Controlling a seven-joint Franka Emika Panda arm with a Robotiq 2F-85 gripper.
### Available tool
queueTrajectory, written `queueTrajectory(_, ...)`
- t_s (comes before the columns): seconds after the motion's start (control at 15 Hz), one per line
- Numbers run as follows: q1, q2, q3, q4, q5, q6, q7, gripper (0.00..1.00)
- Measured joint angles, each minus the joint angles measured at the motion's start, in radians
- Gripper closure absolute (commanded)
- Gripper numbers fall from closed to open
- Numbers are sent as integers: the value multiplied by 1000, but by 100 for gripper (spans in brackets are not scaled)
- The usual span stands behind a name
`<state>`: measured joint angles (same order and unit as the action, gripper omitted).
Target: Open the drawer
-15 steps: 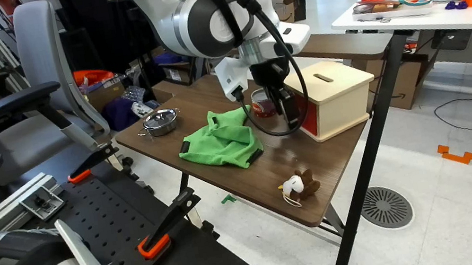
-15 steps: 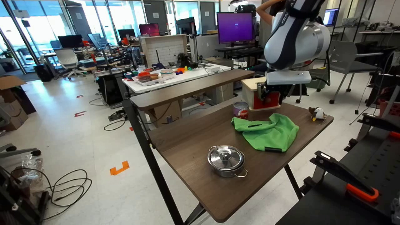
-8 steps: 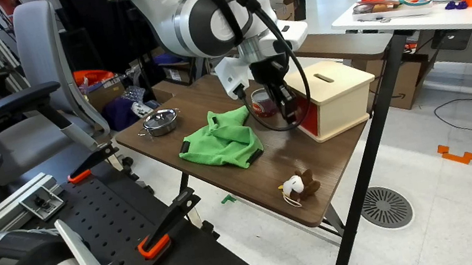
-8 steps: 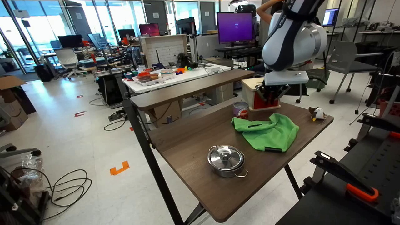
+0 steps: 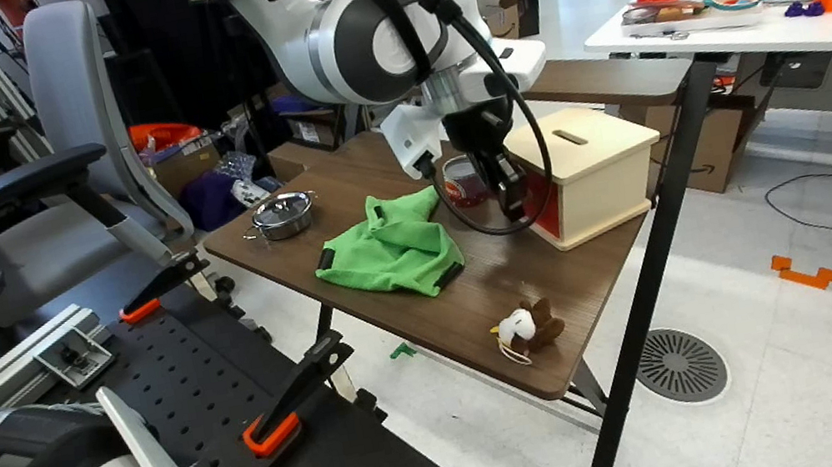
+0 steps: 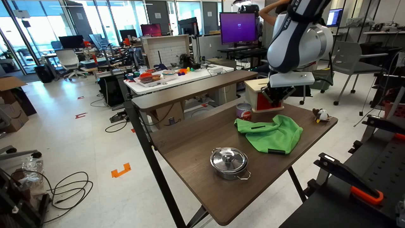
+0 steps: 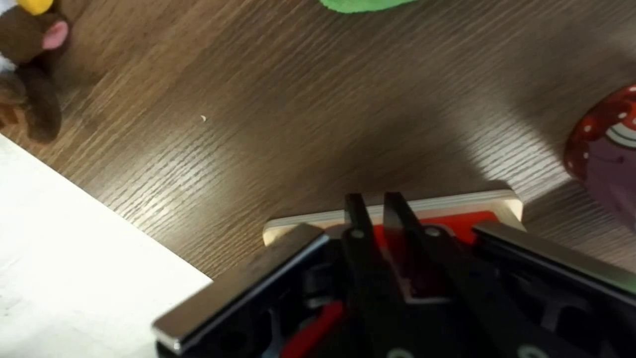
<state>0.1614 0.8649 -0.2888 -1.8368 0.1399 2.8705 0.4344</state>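
The drawer (image 6: 262, 102), a red front set in the end of the wooden box (image 5: 605, 189), faces in over the table (image 6: 190, 148), and the gripper (image 7: 375, 200) reaches down just before it. The fingers (image 7: 361, 248) stand close together with a slim gap, red showing through, and I cannot tell whether they are pinching any part of the drawer. In the wrist view a broad patch of bare wood lies ahead of the drawer, bounded by the cloth (image 7: 366, 4) at the top, the toy (image 7: 26, 42) at upper left and the can (image 7: 607, 171) at right. The can is the tightest neighbour (near the box's corner, though bare table shows between). At lower left the table's edge cuts across slantwise, pale floor (image 7: 74, 268) beyond. In an exterior view the box comes close to the edge by a black leg (image 5: 647, 288), and a cable (image 5: 500, 233) loops low beside the gripper. The pot (image 6: 229, 163) stands well apart.
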Motion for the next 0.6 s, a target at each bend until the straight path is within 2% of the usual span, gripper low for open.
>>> queueTrajectory(0.47,0,0,-13,-22,-37,34,-4,1)
queueTrajectory(0.6,0,0,-13,-22,-39,55,-8,0)
